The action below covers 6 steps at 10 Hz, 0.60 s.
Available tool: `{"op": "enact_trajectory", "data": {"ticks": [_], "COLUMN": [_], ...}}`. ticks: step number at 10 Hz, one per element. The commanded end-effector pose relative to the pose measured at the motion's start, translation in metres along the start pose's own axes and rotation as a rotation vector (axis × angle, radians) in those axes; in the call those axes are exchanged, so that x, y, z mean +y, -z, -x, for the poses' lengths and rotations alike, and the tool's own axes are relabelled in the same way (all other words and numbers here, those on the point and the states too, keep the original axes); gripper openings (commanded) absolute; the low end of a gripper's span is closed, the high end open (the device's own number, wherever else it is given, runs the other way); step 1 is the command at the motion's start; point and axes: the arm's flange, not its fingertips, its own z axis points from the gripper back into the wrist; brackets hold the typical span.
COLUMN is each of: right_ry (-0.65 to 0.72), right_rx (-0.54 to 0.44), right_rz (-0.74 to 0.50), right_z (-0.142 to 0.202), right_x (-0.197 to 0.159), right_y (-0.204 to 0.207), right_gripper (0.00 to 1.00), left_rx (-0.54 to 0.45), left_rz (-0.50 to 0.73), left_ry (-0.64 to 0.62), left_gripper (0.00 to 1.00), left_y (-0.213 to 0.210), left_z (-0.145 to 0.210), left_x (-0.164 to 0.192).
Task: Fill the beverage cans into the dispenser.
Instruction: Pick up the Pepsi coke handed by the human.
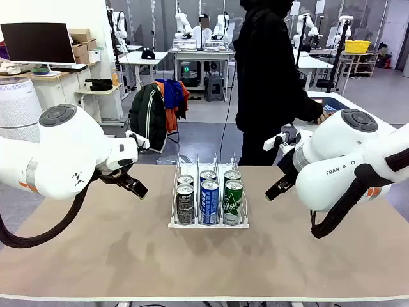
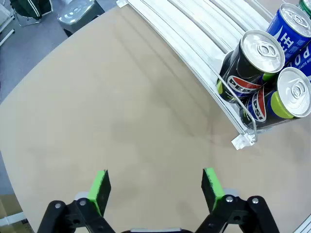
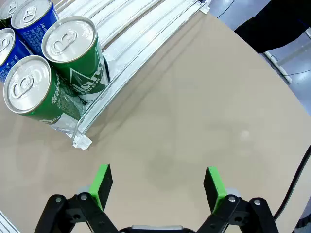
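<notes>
Rear cans (image 1: 208, 174) mostly hidden, person (image 1: 268, 77) cropped

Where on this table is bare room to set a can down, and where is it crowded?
Bare table lies between the dispenser and the near edge, left of it below the left pincer, right of it below the right pincer. Crowded: the dispenser's front, six cans in three lanes.

Beyond the far edge of the tan table (image 1: 96, 256) stands a person in black (image 1: 268, 70). Behind the table's far-left corner sit a chair draped with jackets (image 1: 156, 112), then a dark monitor (image 1: 37, 43) and cardboard boxes (image 1: 83, 41). A yellow crate (image 1: 357, 46) lies far behind its right side.
</notes>
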Motion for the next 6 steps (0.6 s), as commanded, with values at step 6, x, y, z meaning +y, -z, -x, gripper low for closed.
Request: {"op": "enact_trajectory", "data": {"ticks": [6], "right_ry": [0.000], "right_rx": [0.000], "right_rz": [0.000], "right_z": [0.0000], "right_x": [0.0000], "right_y": [0.0000], "right_gripper": [1.00], "left_rx": [0.000], "left_rz": [0.000], "left_ry": [0.000], "left_gripper": [1.00], "left_y": [0.0000], "left_z": [0.0000], "left_x": [0.0000]}}
